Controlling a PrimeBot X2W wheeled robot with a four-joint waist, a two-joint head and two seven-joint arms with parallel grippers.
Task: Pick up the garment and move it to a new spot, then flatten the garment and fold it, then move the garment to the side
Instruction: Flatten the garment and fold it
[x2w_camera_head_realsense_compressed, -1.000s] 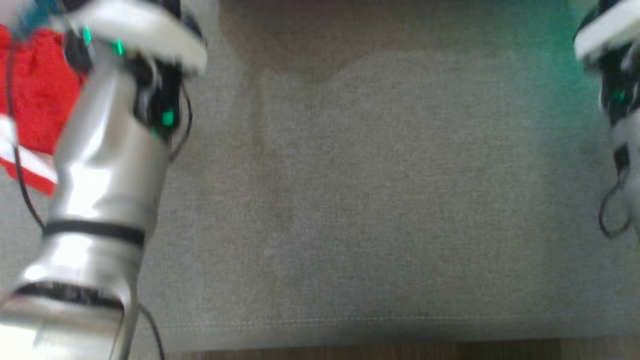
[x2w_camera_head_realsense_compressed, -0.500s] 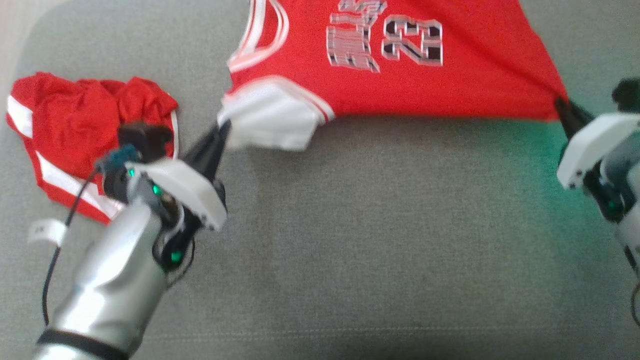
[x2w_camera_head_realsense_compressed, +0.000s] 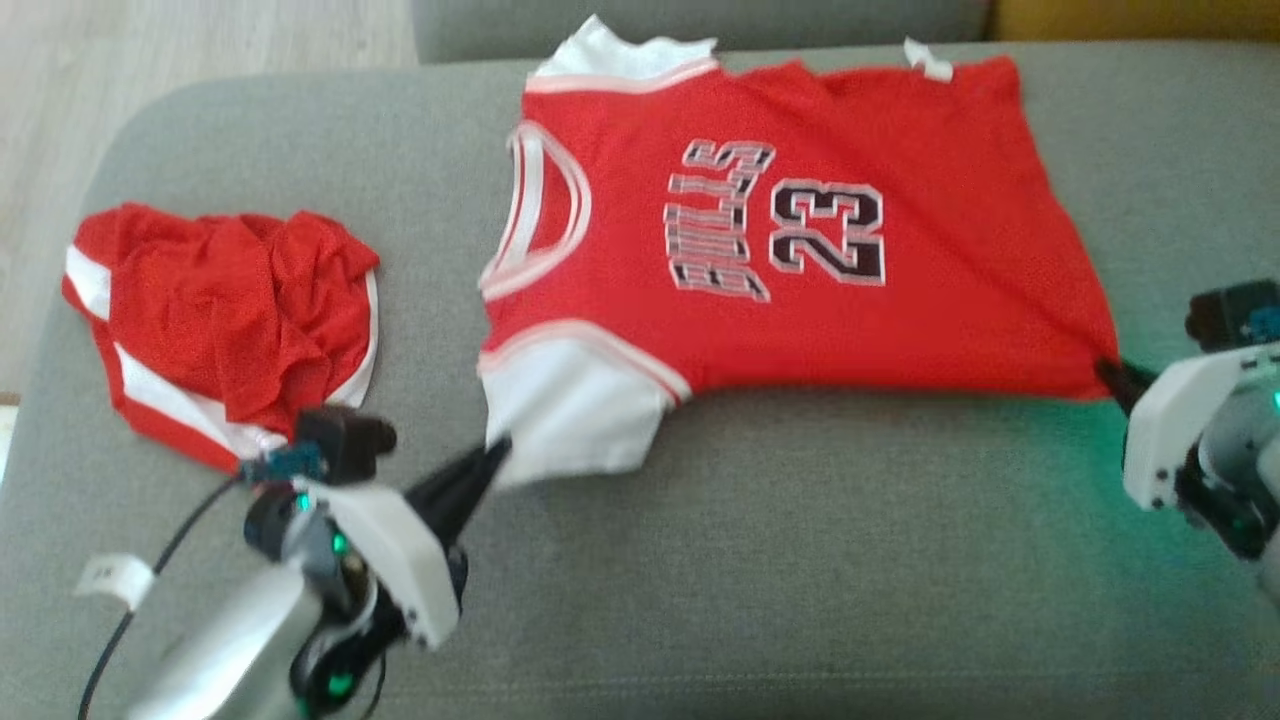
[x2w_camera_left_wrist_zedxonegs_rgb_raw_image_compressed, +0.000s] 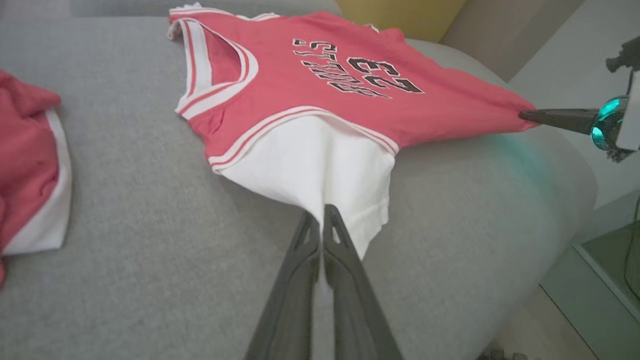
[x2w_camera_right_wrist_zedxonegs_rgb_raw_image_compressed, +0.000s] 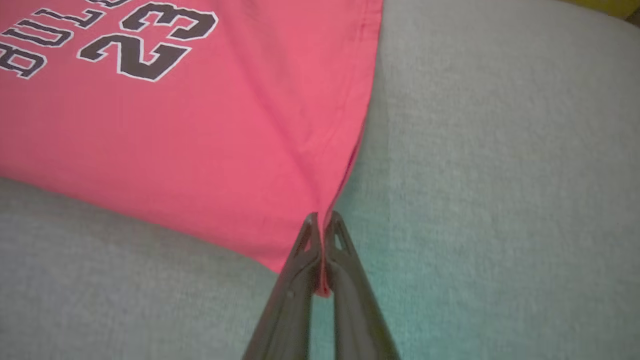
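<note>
The red jersey (x2w_camera_head_realsense_compressed: 930, 330) carries the word "BULLS" (x2w_camera_head_realsense_compressed: 715, 225) on its chest in black letters edged with white, and beside it the number "23" (x2w_camera_head_realsense_compressed: 828, 232) in the same style. In the head view both lie sideways. A small white tag (x2w_camera_head_realsense_compressed: 115, 578) at the lower left of the head view bears a mark too blurred to read.
</note>
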